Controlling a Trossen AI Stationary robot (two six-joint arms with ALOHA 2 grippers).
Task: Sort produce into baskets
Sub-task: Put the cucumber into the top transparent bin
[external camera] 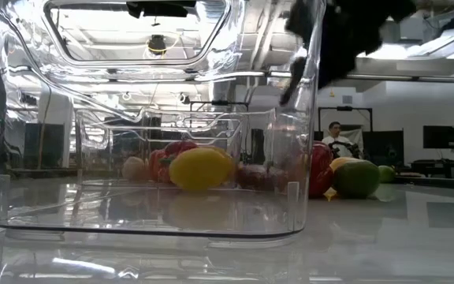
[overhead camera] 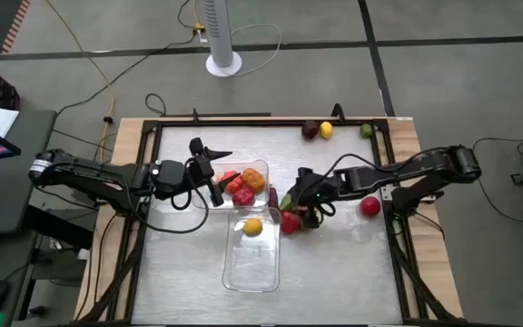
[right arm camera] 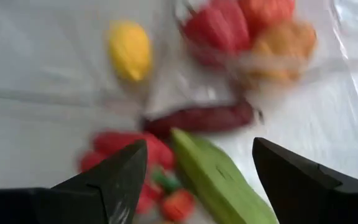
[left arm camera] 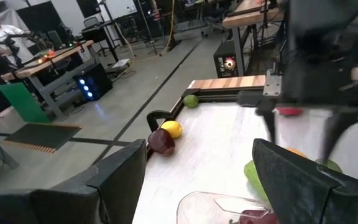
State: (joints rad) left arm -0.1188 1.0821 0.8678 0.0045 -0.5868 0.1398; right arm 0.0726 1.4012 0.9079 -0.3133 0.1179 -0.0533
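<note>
Two clear baskets stand end to end at mid-table. The far basket (overhead camera: 260, 169) holds red and orange produce (overhead camera: 243, 184). The near basket (overhead camera: 252, 263) holds a yellow lemon (overhead camera: 252, 227). My left gripper (overhead camera: 221, 174) is open and empty over the far basket's left edge. My right gripper (overhead camera: 291, 193) is open and empty above a cluster of loose produce just right of the baskets: a long green piece (right arm camera: 219, 174), a long dark maroon piece (right arm camera: 197, 118) and red pieces (right arm camera: 123, 149). The fingers touch none of them.
A maroon piece (overhead camera: 310, 130), a yellow piece (overhead camera: 326, 130) and a green piece (overhead camera: 367, 130) lie at the table's far edge. A red piece (overhead camera: 370, 206) lies toward the right edge. A raised frame (overhead camera: 152, 127) borders the table. Bare tabletop shows at near left and near right.
</note>
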